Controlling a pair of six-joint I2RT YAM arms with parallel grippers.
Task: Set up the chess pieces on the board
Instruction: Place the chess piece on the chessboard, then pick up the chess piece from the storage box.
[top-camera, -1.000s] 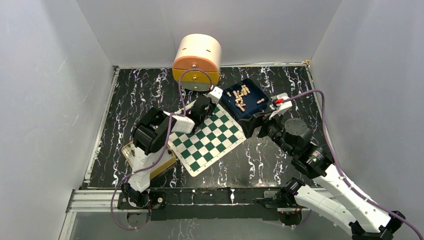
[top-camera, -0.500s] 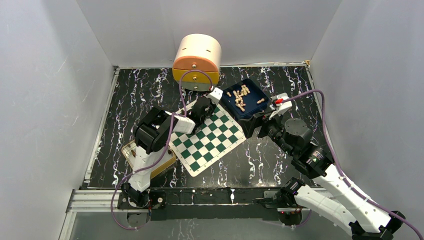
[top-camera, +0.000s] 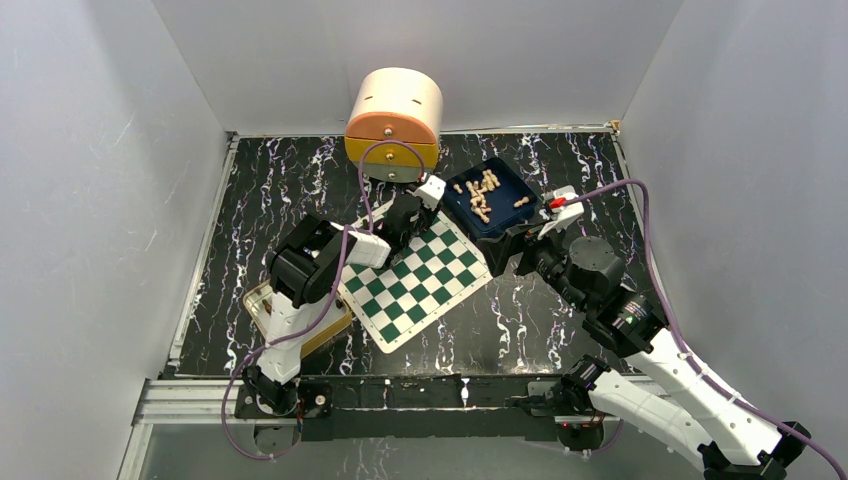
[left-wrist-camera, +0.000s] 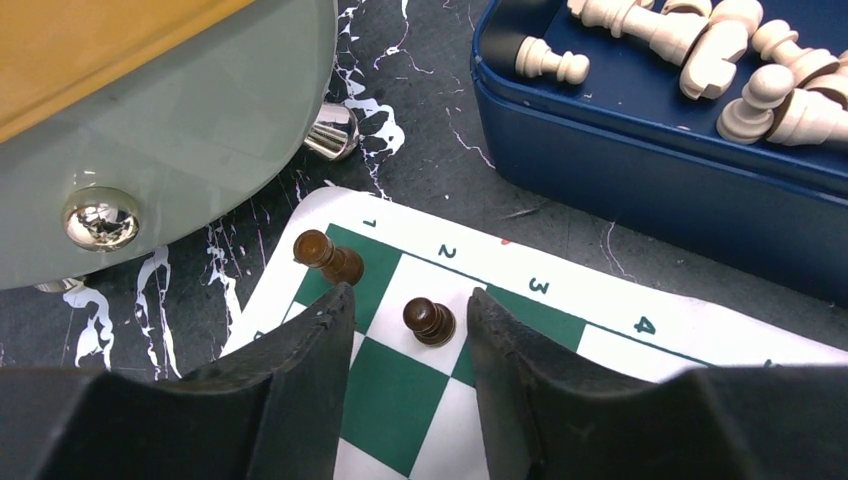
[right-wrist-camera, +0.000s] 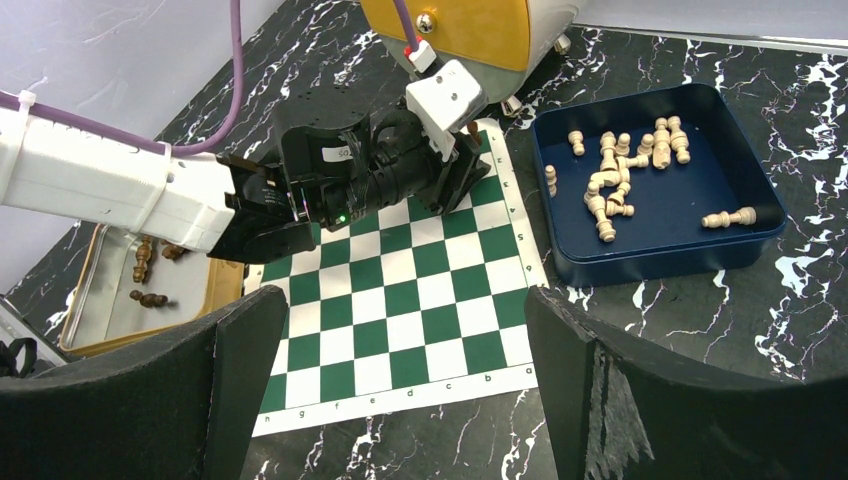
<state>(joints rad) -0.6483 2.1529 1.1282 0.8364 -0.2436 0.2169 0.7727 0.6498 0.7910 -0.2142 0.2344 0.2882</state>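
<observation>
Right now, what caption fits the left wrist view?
Left end effector open around a dark pawn on the board, another dark piece beside it, pale pieces in blue tray.

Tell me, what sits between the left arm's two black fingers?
A dark brown pawn stands upright on the chessboard between the fingers of the left gripper, apparently touching neither. The left wrist view shows it.

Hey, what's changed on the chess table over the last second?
The left gripper has eased open, letting go of a dark pawn that now stands free on the board. The right gripper, open, and the blue tray of pale pieces stayed put.
</observation>
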